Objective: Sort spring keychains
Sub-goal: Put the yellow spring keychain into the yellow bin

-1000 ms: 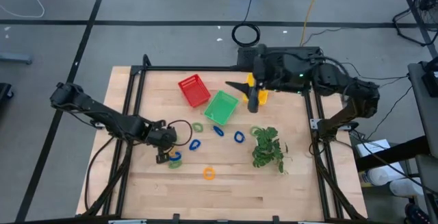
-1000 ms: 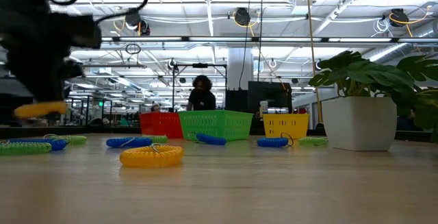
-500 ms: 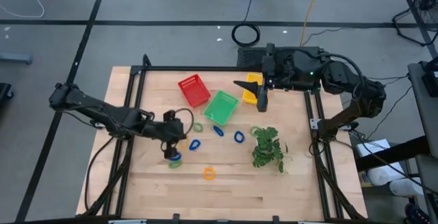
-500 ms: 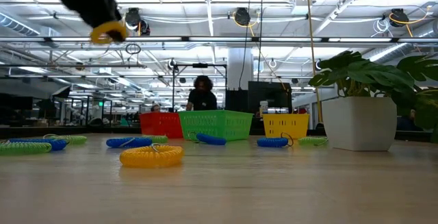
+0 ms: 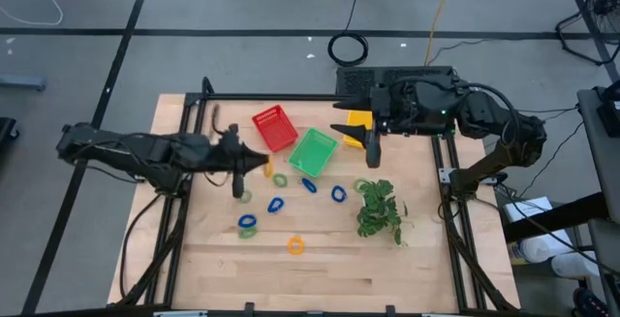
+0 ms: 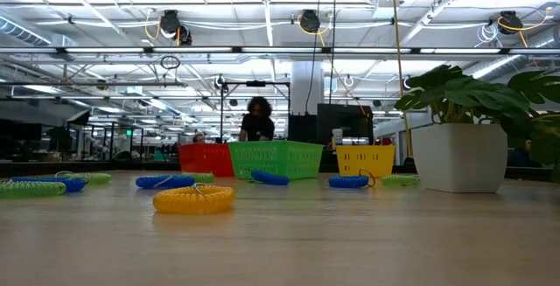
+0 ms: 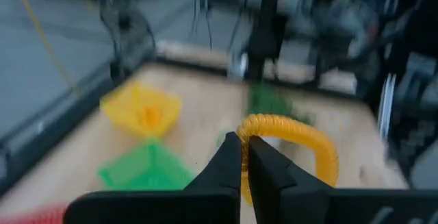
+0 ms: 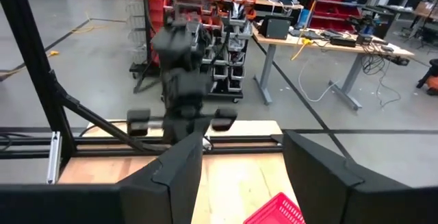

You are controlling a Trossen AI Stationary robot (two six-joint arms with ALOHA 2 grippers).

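left pincer pinched on orange spring keychain | raised, seemingly near red basket | right pincer wide

Pale matt wood table, coiled glossy plastic keychains, plastic mesh baskets.

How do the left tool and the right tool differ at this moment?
The left tool is shut on an orange keychain; the right tool is open and holds nothing. The left tool is near the red basket; the right tool is by the yellow basket. Both hover above the table.
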